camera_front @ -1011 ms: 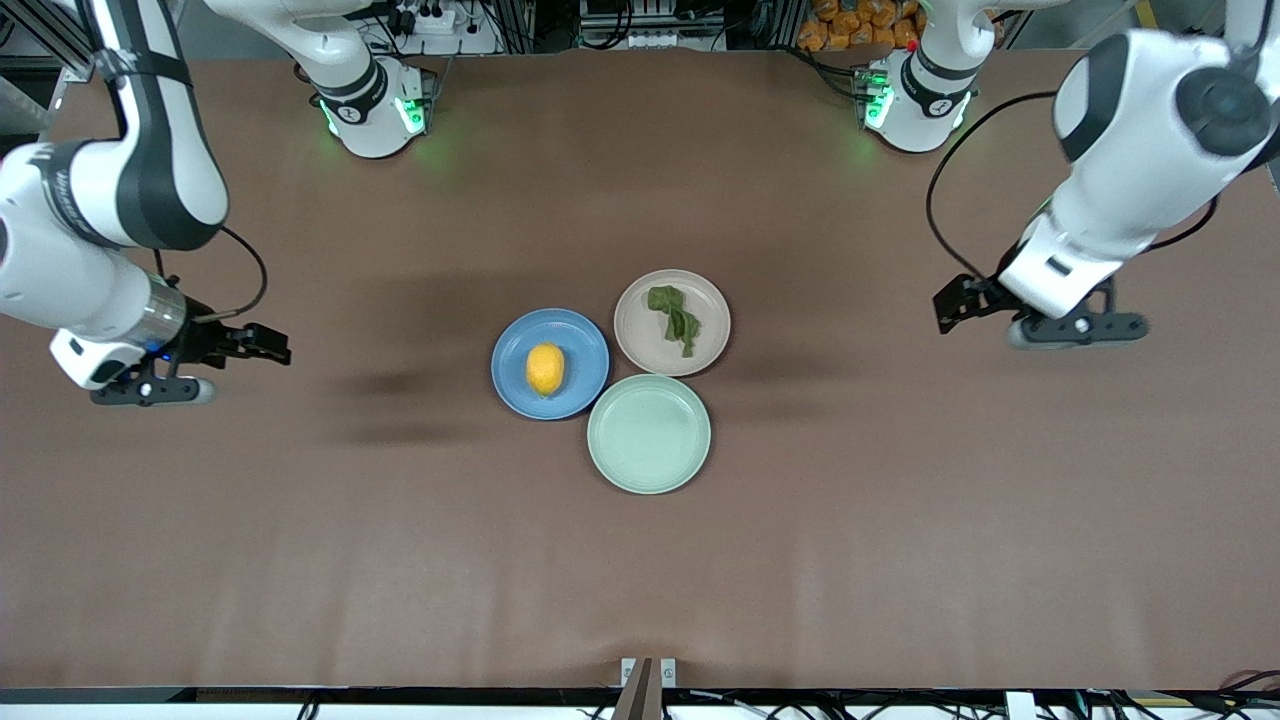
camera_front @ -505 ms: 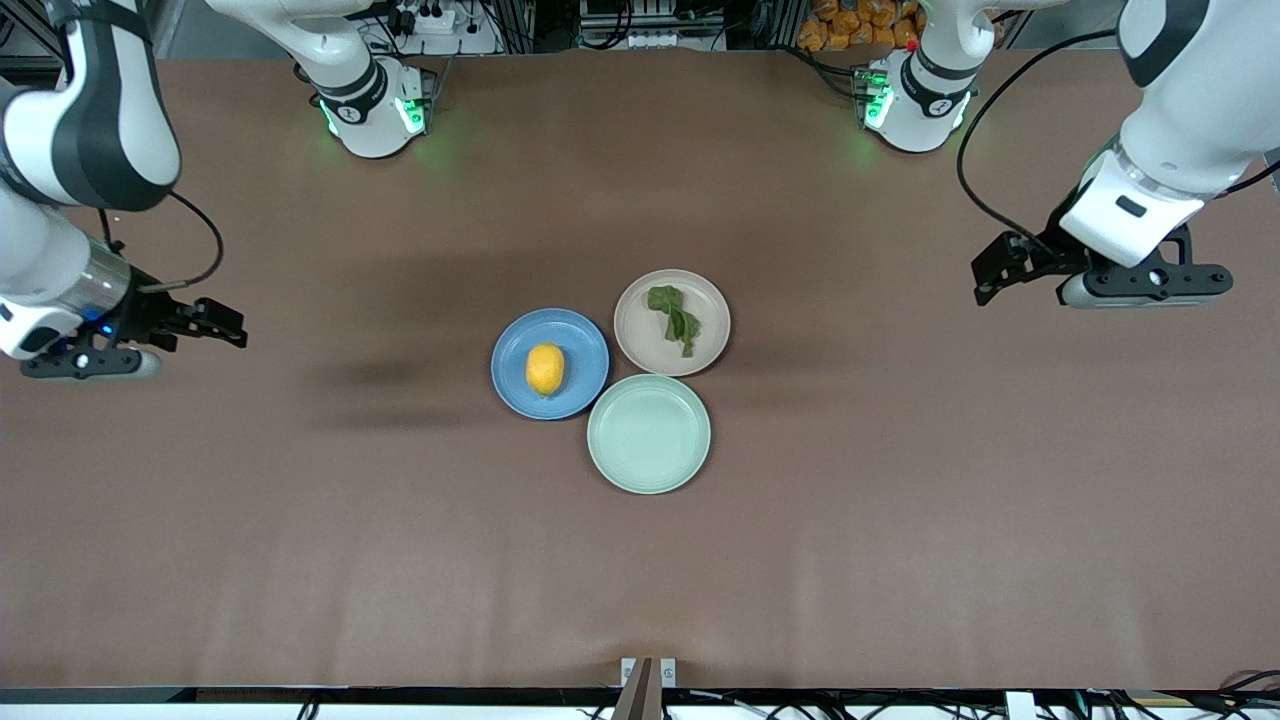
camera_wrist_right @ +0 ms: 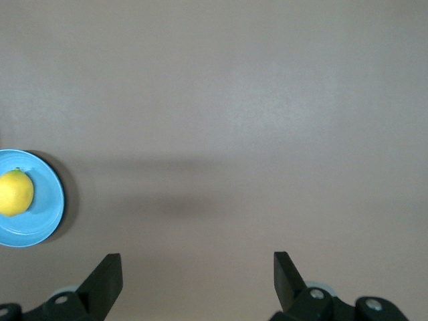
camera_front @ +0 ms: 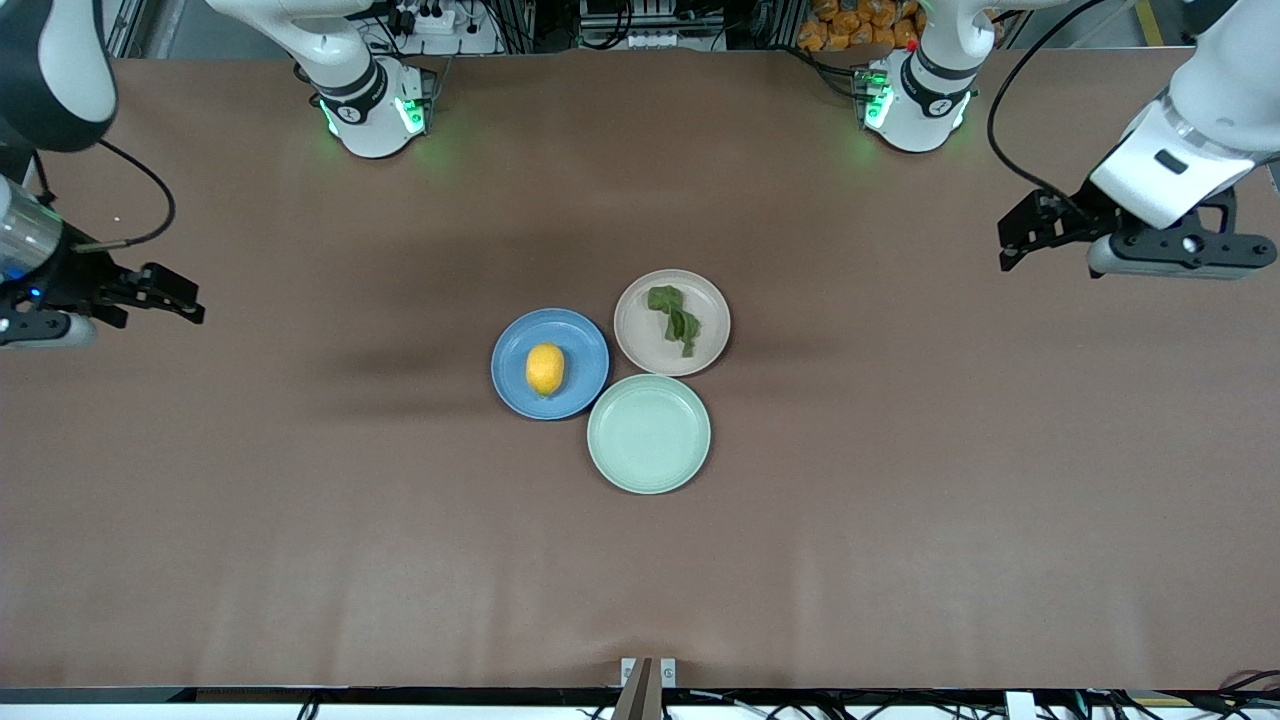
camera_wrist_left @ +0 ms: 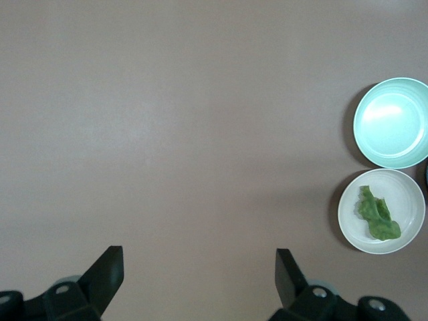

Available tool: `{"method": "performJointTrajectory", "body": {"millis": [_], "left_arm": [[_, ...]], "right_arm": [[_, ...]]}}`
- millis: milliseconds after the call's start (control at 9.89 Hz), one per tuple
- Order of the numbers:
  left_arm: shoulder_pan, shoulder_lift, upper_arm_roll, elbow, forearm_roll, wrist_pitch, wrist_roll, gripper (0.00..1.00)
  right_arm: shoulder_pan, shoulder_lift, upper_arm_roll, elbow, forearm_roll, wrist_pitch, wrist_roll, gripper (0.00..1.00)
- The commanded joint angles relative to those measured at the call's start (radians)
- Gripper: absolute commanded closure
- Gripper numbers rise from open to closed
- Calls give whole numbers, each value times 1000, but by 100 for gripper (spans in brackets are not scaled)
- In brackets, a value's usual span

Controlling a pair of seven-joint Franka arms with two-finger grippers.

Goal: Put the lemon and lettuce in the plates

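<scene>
Brown table (camera_front: 300, 520) fills my front view, both arm bases along its top edge. Three plates cluster mid-table, touching or nearly touching one another.

Lemon (camera_front: 545, 369) sits in the blue plate (camera_front: 582, 342), roughly centered, toward the right arm's end of the cluster. Lettuce (camera_front: 675, 317) lies in the beige-pink plate (camera_front: 712, 340), stretched across the middle of it; this plate is the farthest of the three from the front camera. Mint-green plate (camera_front: 649, 470) is nearest the front camera, nothing in it.

Right gripper (camera_front: 160, 292) hangs over bare table at the right arm's end, well apart from the plates. My right wrist view shows its fingers (camera_wrist_right: 105, 279) spread wide, holding nothing, with the lemon (camera_wrist_right: 15, 192) and blue plate (camera_wrist_right: 47, 221) at the frame edge.

Left gripper (camera_front: 1035, 226) hangs over bare table at the left arm's end, also well apart from the plates. My left wrist view shows its fingers (camera_wrist_left: 107, 271) spread wide and empty, with the lettuce (camera_wrist_left: 378, 214), beige-pink plate (camera_wrist_left: 408, 194) and mint-green plate (camera_wrist_left: 374, 144) off to one side.
</scene>
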Motion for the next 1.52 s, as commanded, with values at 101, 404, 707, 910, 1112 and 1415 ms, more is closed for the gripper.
{"method": "performJointTrajectory", "body": {"millis": [101,404,707,910,1112,1415], "left_arm": [[-7,3,18,75,40,-115,19,0],[7,15,16,151,39,-168,19,0],[20,23,15,162,34,-196,27,0],[20,17,12,162,34,-199,27,0],[21,16,12,173,25,-208,29,0],[18,11,7,173,-9,-210,19,0]], "right_arm": [[-2,4,10,124,-39,-112,-8,0],[4,7,7,218,-37,-163,-10,0],[7,24,-8,258,-25,-241,-7,0],[17,24,-13,258,-23,-270,-4,0],[20,67,-14,310,-29,-270,-5,0],[23,73,-16,321,-23,-273,-5,0]]}}
